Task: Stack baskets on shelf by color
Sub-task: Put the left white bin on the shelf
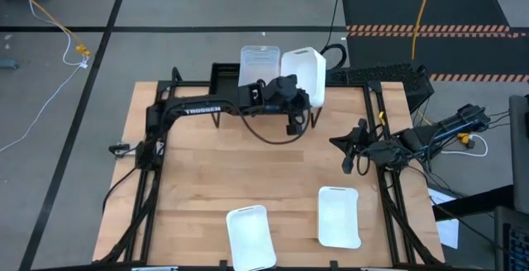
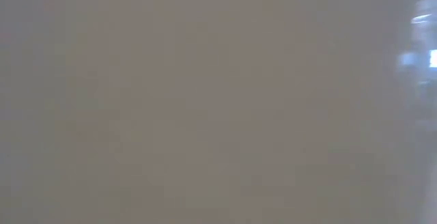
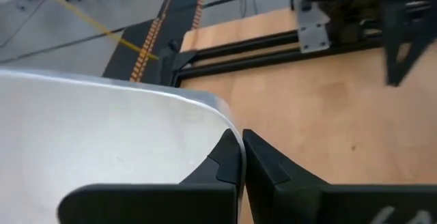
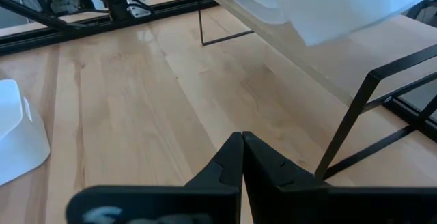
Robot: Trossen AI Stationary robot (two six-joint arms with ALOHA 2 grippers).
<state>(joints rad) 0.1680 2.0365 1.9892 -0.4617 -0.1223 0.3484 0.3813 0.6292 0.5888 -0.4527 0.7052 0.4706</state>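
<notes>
From above I see my left gripper (image 1: pixel 304 106) at the far edge of the table, over the shelf (image 1: pixel 227 74), with its fingers pinched on the rim of a white basket (image 1: pixel 304 74). That basket is tilted, its open side facing up toward the overhead camera, and it hangs just beside a clear basket (image 1: pixel 259 63) that sits on the shelf. In my left wrist view the two dark fingers (image 3: pixel 229 161) are closed tight on the thin white wall (image 3: pixel 102 135), with the tabletop (image 3: pixel 321 108) and the black frame beyond.

My right gripper (image 1: pixel 350 149) waits over the right side of the table, near the frame rail, well apart from the shelf. Its fingers (image 4: pixel 232 159) are pressed together with nothing between them. Past them I see a shelf leg (image 4: pixel 348 125), the light-wood board (image 4: pixel 328 53) and the tilted white basket (image 4: pixel 348 5) above it.

Two more white baskets lie at the near edge of the table: one near the middle (image 1: pixel 250 236), one to its right (image 1: pixel 339 216), apart from each other. The right wrist view catches the corner of one (image 4: pixel 17 138).

The low view is filled by a blank pale blur, so I can tell nothing from it
</notes>
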